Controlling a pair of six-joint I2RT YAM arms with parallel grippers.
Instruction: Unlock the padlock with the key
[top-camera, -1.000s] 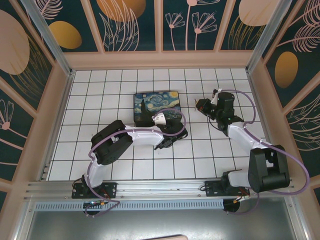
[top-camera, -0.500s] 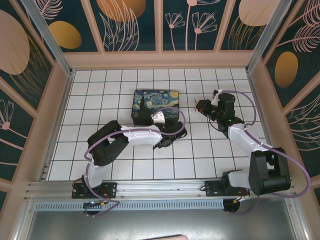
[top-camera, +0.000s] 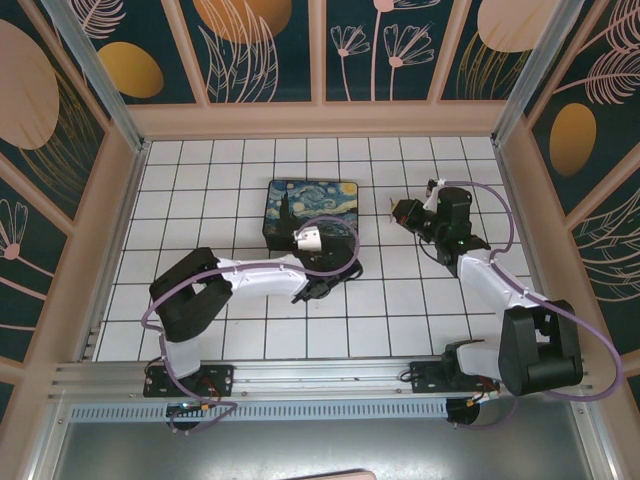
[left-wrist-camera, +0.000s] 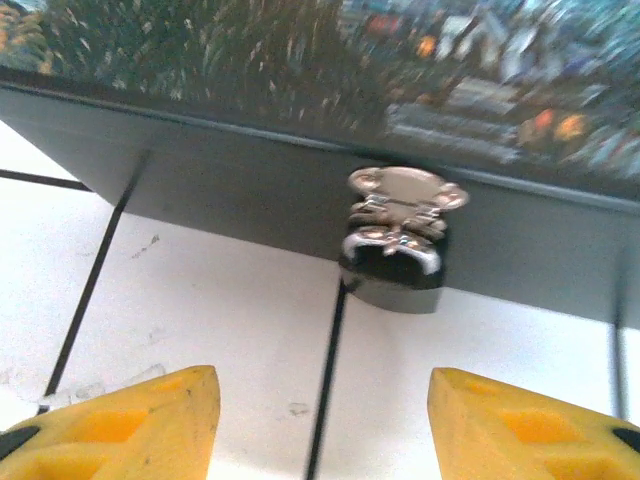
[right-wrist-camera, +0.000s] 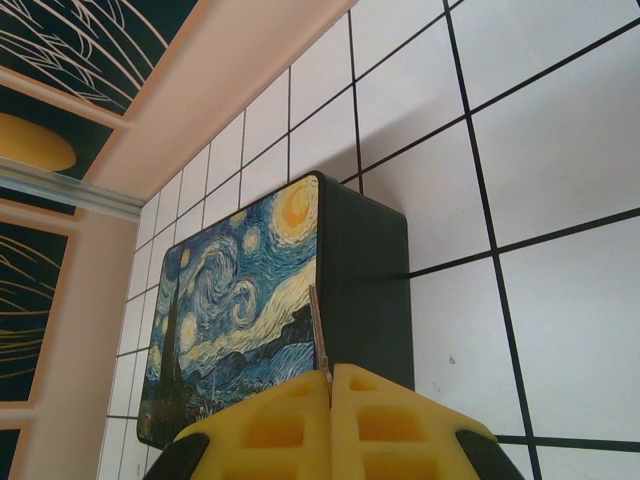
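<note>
**Key pinched, padlock faced**

The left gripper (left-wrist-camera: 320, 425), its blocky yellow plastic fingers spread apart, faces over glossy white tile (left-wrist-camera: 220, 300) the small black padlock (left-wrist-camera: 392, 265) hung from a chrome hasp on the dark, swirl-painted box (left-wrist-camera: 250, 190). The right gripper (right-wrist-camera: 331, 390) pinches the thin, flat silvery metal key (right-wrist-camera: 319, 330) upright.

overhead camera looks down from behind; both wrist cameras face the painted box (top-camera: 300, 205).
</note>
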